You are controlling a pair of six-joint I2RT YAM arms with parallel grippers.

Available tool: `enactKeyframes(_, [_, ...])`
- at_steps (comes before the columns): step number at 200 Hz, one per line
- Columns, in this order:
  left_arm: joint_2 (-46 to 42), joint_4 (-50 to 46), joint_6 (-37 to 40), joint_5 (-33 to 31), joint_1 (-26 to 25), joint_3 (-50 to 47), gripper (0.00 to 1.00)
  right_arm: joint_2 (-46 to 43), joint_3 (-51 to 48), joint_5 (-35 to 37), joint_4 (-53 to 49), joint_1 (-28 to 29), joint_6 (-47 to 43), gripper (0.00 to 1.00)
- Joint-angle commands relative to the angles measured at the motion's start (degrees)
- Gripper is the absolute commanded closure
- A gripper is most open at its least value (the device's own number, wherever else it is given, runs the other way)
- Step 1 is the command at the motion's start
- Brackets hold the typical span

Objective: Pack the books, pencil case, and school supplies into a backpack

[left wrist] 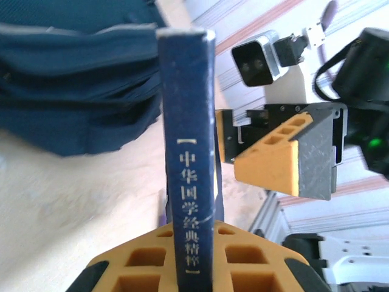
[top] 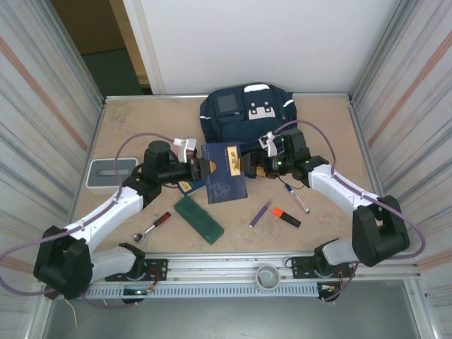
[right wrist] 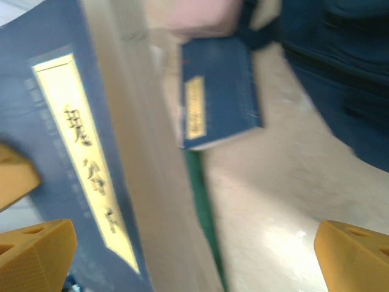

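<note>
Gripping the held book [top: 224,169] along its spine edge, the left gripper [top: 203,168] sits mid-table [top: 141,127]. In the left wrist view its orange fingers [left wrist: 143,261] are pinched narrow on either side of the upright spine, with printed characters running down it. This book is raised off the table, just near of the backpack [top: 247,113], and its cover with the yellow label is tilted up toward the top camera.

Facing it from the right is the right gripper [top: 249,167], at the right edge of the held book. Its fingers [right wrist: 36,255] are spread wide in its wrist view and clamp nothing. The cover and page edge lie close to one finger; I cannot tell whether they touch.

Beyond the held one in that view, the second book [right wrist: 219,91] lies flat on the table, label up. The green pencil case [top: 199,219] is just beside it.

The backpack lies at the far centre of the table, grey and white patches up. Whether it is unzipped I cannot tell.

School supplies lie on the table, near right of centre, apart from both grippers:
- purple pen [top: 260,213]
- orange highlighter [top: 286,217], just right of the pen
- white marker [top: 296,198], just far of the highlighter

Left of the pencil case lies the red-handled tool [top: 153,226]. At the left edge sits the grey tray [top: 111,171].
</note>
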Motion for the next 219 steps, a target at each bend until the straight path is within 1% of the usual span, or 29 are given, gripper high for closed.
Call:
enactKeyframes(1, [0.12, 8.32, -0.51, 8.75, 1.03, 5.06, 1.00, -3.65, -0.51, -11.49, 10.60, -0.90, 4.18, 0.01])
enactKeyframes(15, [1.25, 11.57, -2.14, 11.27, 1.08, 6.73, 1.00, -4.52, -0.84, -11.52, 13.58, -0.95, 5.36, 0.01])
enactKeyframes(48, [3.26, 19.54, -7.52, 13.80, 1.60, 9.02, 1.00, -5.49, -3.71, -12.22, 22.52, -3.07, 8.94, 0.01])
enactKeyframes(62, [4.43, 20.19, -8.24, 14.25, 1.69, 10.19, 1.00, -5.57, -5.12, -13.89, 31.00, -3.90, 13.56, 0.01])
enactKeyframes(75, [5.73, 19.83, -8.23, 13.77, 1.74, 10.94, 1.00, -5.58, -5.52, -14.86, 36.76, -3.64, 16.75, 0.00])
enactKeyframes(83, [6.64, 19.96, -8.43, 13.33, 1.82, 11.25, 1.00, -5.55, -5.57, -15.32, 39.28, -3.30, 18.16, 0.04])
enactKeyframes(93, [7.78, 19.84, -8.36, 12.58, 1.87, 11.74, 1.00, -5.40, -5.76, -15.60, 42.13, -3.03, 20.09, 0.17])
enactKeyframes(112, [9.97, 18.02, -7.06, 10.62, 2.04, 12.96, 1.00, -5.61, -6.48, -14.46, 44.58, -3.66, 22.32, 0.51])
enactKeyframes(135, [13.29, 16.19, -5.18, 9.84, 1.95, 14.31, 1.00, -6.59, -7.57, -12.16, 44.14, -5.34, 22.73, 0.83])
enactKeyframes(143, [14.47, 15.18, -4.48, 9.32, 1.96, 14.98, 1.00, -6.86, -7.72, -11.29, 42.92, -6.24, 22.75, 0.92])
enactKeyframes(148, [15.31, 14.78, -3.95, 9.21, 1.96, 15.42, 0.98, -6.99, -7.72, -10.94, 41.96, -6.93, 22.73, 0.95])
enactKeyframes(153, [16.12, 14.59, -3.47, 9.27, 1.93, 15.85, 0.95, -7.20, -7.74, -10.67, 40.94, -7.69, 22.65, 0.97])
enactKeyframes(158, [17.02, 13.94, -2.84, 9.01, 1.95, 16.41, 0.89, -7.32, -7.70, -10.45, 39.88, -8.64, 22.58, 0.97])
enactKeyframes(174, [19.92, 8.68, 3.23, 7.31, 1.79, 19.27, 0.69, -8.31, -7.16, -9.92, 33.84, -12.84, 21.42, 1.00])
enactKeyframes(184, [22.01, 2.40, 9.72, 4.49, 1.35, 22.24, 0.61, -9.32, -6.58, -8.94, 28.04, -16.18, 20.00, 1.00])
enactKeyframes(194, [24.39, -4.16, 17.58, 0.85, 0.38, 25.50, 0.55, -10.22, -5.41, -7.28, 20.59, -19.70, 17.88, 1.00])
enactKeyframes(209, [28.75, -13.80, 29.36, -6.80, -1.80, 31.94, 0.49, -11.26, -2.96, -3.39, 8.05, -24.80, 13.48, 1.00])
enactKeyframes(219, [32.21, -18.62, 36.43, -11.25, -3.25, 36.46, 0.46, -12.01, -2.30, -1.41, 3.79, -27.80, 10.49, 1.00])
